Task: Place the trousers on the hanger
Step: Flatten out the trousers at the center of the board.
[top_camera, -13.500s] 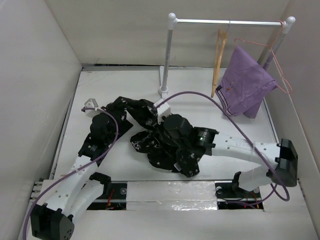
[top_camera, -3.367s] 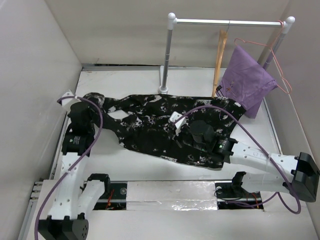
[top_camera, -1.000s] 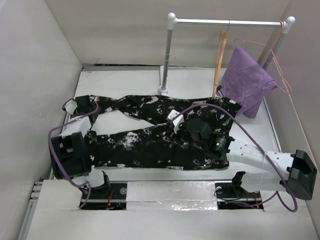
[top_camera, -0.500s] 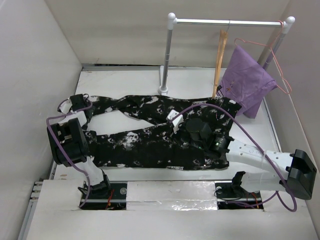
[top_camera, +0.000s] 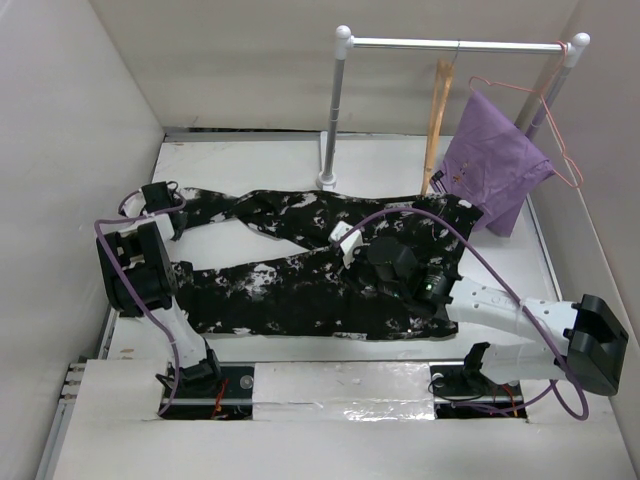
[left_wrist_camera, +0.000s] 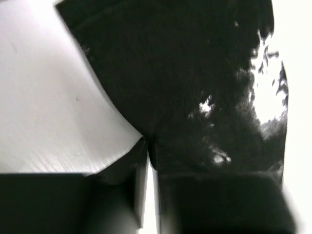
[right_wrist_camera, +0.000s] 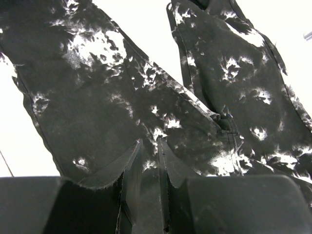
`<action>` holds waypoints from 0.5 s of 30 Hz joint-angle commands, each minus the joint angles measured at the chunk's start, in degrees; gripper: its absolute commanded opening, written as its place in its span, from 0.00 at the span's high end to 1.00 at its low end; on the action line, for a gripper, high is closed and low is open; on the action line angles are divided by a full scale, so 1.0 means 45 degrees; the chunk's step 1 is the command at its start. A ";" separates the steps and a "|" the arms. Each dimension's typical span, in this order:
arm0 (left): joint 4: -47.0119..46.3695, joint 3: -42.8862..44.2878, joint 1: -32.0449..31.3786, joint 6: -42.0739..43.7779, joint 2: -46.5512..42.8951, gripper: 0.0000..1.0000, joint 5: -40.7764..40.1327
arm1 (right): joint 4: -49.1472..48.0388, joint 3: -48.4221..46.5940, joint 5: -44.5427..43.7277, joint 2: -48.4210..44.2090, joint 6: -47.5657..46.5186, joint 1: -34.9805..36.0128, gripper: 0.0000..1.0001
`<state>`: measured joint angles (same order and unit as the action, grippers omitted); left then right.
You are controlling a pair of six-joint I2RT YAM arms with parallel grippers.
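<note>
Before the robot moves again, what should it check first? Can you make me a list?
1. Trousers spread flat on the table: ok.
2. Left tool at a trouser leg's end: ok.
3. Left tool gripping the cloth: cannot tell, its fingers are almost together at the cloth's edge.
4. Right tool gripping the cloth: no.
5. Hanger ready to take: ok, it hangs on the rail with nothing on it.

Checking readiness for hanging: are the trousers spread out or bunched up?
Spread out. The trousers lie flat on the table, both legs stretched leftward and apart; the hanger hangs bare on the rail.
</note>
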<state>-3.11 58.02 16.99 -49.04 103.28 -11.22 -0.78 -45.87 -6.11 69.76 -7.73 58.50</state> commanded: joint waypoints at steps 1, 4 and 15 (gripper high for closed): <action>0.0242 0.0407 0.0052 0.0310 -0.0003 1.00 0.0306 | -0.0628 -0.0178 -0.0087 -0.0091 -0.0021 -0.0051 0.75; 0.0262 0.0486 0.0052 0.0564 -0.0488 1.00 0.0482 | -0.0609 -0.0178 -0.0068 -0.0091 -0.0021 -0.0051 0.75; 0.1020 -0.0335 -0.0671 0.1346 -0.6014 1.00 0.0012 | -0.0531 -0.0159 0.0029 -0.0500 0.0018 -0.0051 0.75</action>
<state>-0.03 56.12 15.14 -45.04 84.12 -10.46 -0.75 -45.87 -6.11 69.65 -7.73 58.50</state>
